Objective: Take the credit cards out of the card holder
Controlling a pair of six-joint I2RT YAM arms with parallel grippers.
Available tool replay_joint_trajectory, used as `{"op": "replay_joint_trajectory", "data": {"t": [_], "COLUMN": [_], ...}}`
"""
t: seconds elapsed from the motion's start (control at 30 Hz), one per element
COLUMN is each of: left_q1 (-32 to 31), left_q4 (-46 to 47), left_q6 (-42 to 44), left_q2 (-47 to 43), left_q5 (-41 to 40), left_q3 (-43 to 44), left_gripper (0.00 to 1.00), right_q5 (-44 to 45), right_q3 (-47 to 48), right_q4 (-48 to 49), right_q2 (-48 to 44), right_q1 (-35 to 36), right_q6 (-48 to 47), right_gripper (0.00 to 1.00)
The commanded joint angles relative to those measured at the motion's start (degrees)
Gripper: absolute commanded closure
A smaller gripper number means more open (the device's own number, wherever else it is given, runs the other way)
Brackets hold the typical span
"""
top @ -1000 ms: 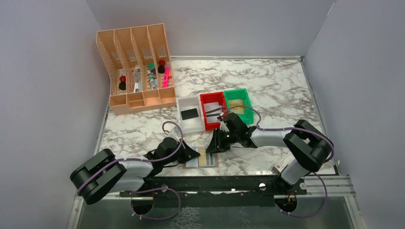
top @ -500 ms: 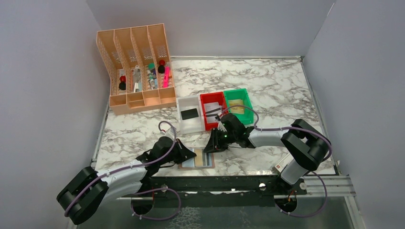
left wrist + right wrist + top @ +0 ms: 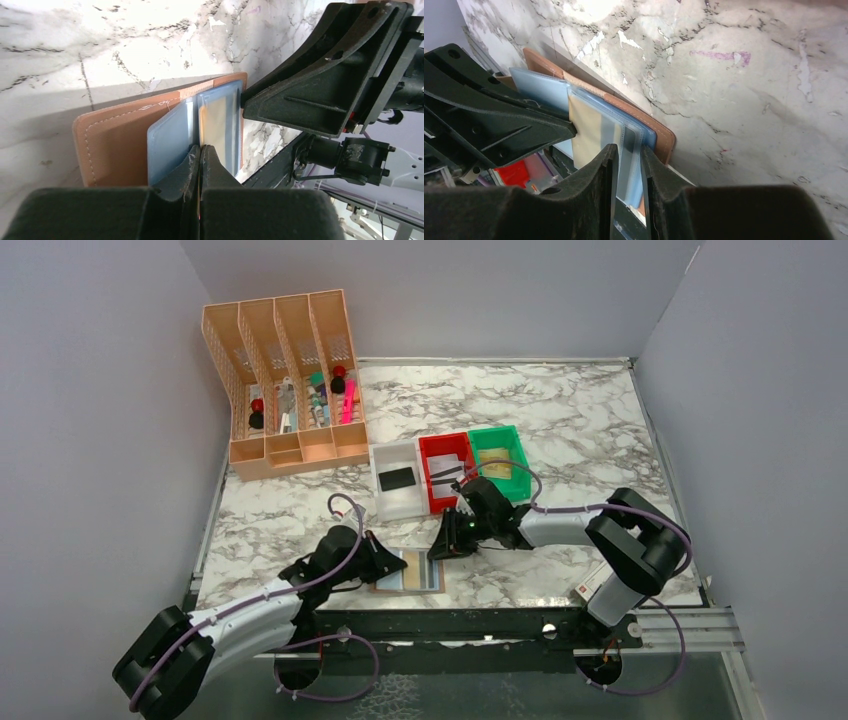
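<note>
**Card holder [image 3: 408, 578] lies open by the front edge of the table**

Card holder first: we see it flat on the marble table [image 3: 560, 420], close to the near edge, between the two arms. Its brown side faces down and its pale blue pockets face up. One tan card [image 3: 216, 127] sits inside a see-through pocket on the right half.

We see the left gripper [image 3: 200, 150] with its two fingers pressed tight together. The tips rest on the blue pockets near the middle fold.

The right gripper [image 3: 626, 150] is at the right edge of the card holder. Its fingers stand a little apart, and the edge of the see-through pocket shows in the gap. We cannot tell if the fingers touch it.

Three small bins sit side by side behind the card holder. The white bin [image 3: 378, 480] has one dark card [image 3: 397, 478] lying flat in it. The red bin [image 3: 425, 475] has something dark and something pale in it, but we cannot make out what. The green bin [image 3: 495, 432] has a tan card [image 3: 500, 469] in it.

A peach rack [image 3: 262, 455] stands at the far left corner. Its slots hold a pink pen [image 3: 347, 405] and other small things.
</note>
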Motion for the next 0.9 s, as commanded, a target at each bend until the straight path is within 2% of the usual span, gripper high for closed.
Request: {"op": "replay_joint_trajectory", "data": {"t": [0.0, 0.4, 0.7, 0.87], "left_q1": [0.97, 1.48, 1.68, 1.96], "left_q4": [-6.41, -7.73, 3.74, 6.58], "left_q6": [2.92, 5.48, 5.99, 7.01], "left_q2": [-1.37, -0.36, 2.78, 4.19], "left_q5": [-0.56, 0.57, 7.28, 10.01], "left_q3": [2.11, 4.27, 3.36, 3.53], "left_gripper": [1.00, 1.00, 1.00, 1.00], "right_q5": [11.16, 11.69, 9.95, 10.02], "right_q3": [-1.94, -1.72, -1.19, -1.37], "right_q4": [-13.07, -13.60, -12.40, -12.36], "right_q2": [4.41, 5.02, 5.41, 5.58], "right_q1": [0.08, 0.08, 0.08, 0.08], "right_q6": [-4.73, -5.58, -5.97, -5.94], "right_gripper": [0.70, 0.70, 0.70, 0.70]}}
